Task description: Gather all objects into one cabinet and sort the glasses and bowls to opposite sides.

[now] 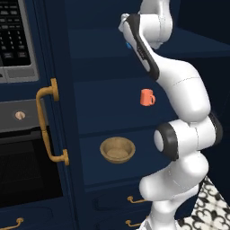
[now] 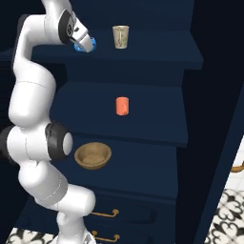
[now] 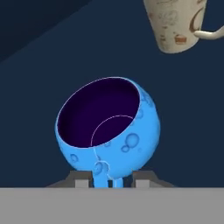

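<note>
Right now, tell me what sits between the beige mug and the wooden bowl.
In the right base view, the orange-red mug stands on the middle shelf, between the beige mug above and the wooden bowl below.

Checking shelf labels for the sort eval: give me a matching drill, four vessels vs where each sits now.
Column 1:
1. beige mug
2. orange-red mug
3. tan wooden bowl
4. bright blue bowl

Column 2:
A. lowest shelf above the drawers
B. at the gripper, upper shelf level
C. middle shelf
D. standing on the upper shelf, free of the jaws

Pairs: 1-D, 2-C, 3-A, 4-B
</note>
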